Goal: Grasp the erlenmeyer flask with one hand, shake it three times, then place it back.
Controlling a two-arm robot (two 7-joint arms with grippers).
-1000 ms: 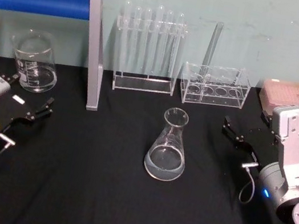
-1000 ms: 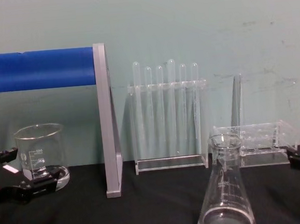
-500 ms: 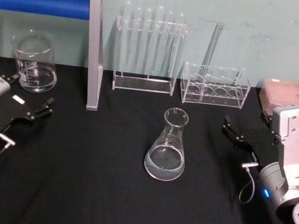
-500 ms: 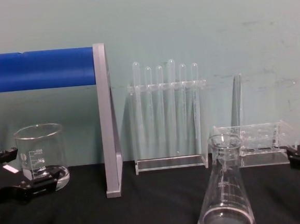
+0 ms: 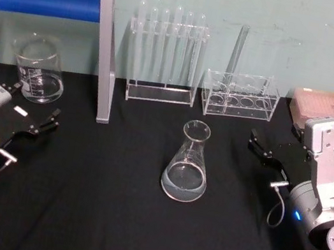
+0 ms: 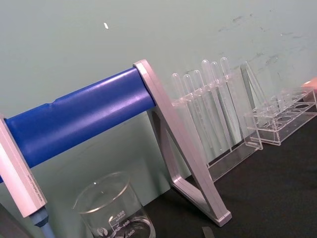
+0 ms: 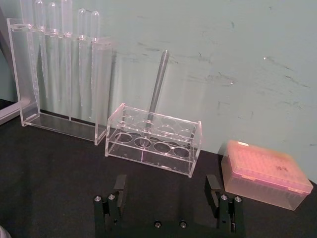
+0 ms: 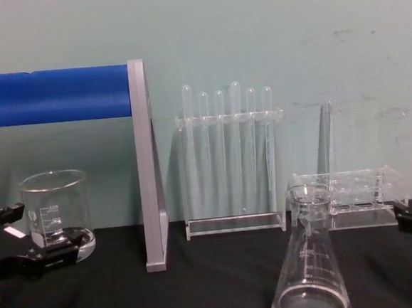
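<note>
**Two Grippers Open, Flask Ungrasped**

The erlenmeyer flask (image 5: 187, 162) stands upright mid-table on black cloth (image 5: 105, 218), between and well apart from both arms. Its clear, smooth glass cone narrows to a graspable neck. The right gripper (image 5: 272, 147) and left gripper (image 5: 32, 109) rest spread wide, empty.

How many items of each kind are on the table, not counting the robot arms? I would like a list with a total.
Erlenmeyer flask: 1
Glass beaker: 1
Clear tube racks: 2, the tall one and the low one
Pink tip box: 1
Blue-bar stand: 1
Pipette on the stand: 1
Total: 7, with the tubes in the racks left uncounted.
</note>
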